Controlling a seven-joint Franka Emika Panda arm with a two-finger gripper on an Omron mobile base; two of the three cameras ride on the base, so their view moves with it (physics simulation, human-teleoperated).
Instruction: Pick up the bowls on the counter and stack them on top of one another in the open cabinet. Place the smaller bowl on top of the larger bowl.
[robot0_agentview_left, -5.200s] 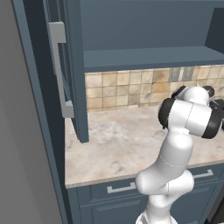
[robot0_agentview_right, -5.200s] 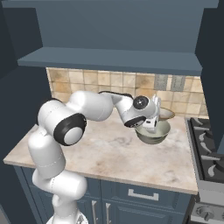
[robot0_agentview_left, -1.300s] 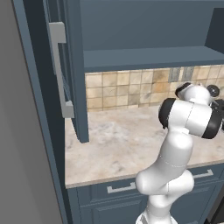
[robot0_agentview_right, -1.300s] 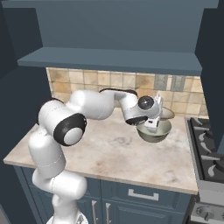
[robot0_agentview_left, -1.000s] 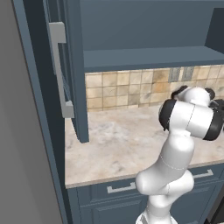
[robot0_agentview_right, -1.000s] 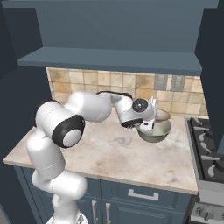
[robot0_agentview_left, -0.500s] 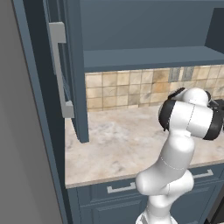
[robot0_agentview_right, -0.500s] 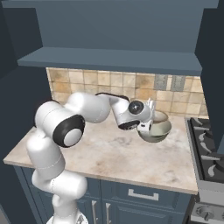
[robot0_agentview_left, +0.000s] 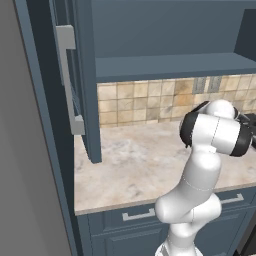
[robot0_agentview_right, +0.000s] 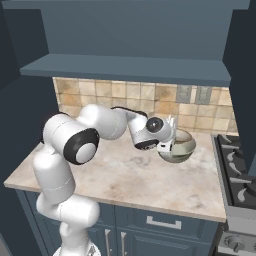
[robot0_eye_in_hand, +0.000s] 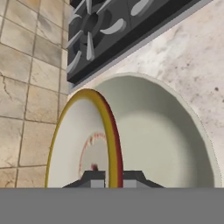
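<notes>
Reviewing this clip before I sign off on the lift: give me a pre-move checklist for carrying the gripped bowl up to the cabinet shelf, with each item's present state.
1. Gripper shut on a rim: ok. In the hand view the fingertips pinch the yellow-rimmed bowl.
2. One bowl only in the grip: cannot tell. A second, wider bowl sits right against the held one, apparently nested.
3. Bowl clear of the counter: cannot tell. In the right base view the bowls look about level with the stone.
4. Cabinet door open: ok.
5. Shelf bare where it shows: ok.
6. Stove beside the bowls: not ok, it is close on the far side, so lift straight up first.
</notes>
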